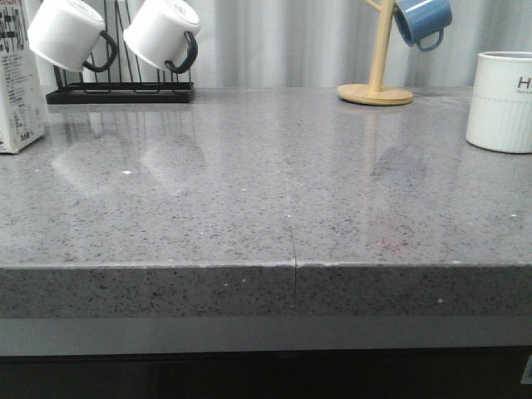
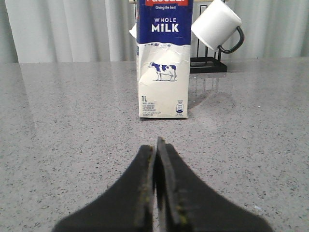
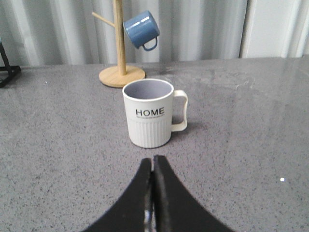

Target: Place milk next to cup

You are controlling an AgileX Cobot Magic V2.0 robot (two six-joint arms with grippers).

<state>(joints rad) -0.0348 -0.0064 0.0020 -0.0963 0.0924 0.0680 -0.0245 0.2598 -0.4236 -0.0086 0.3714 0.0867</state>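
Observation:
The milk carton stands upright at the far left edge of the grey counter, partly cut off in the front view. In the left wrist view the milk stands straight ahead of my left gripper, which is shut and empty, a short way off. The cup, off-white and ribbed, stands at the far right. In the right wrist view the cup shows its "HOME" lettering and white handle just beyond my right gripper, which is shut and empty. Neither gripper shows in the front view.
A black rack with two white mugs stands at the back left, behind the milk. A wooden mug tree with a blue mug stands at the back right, behind the cup. The counter's front edge runs across the front view.

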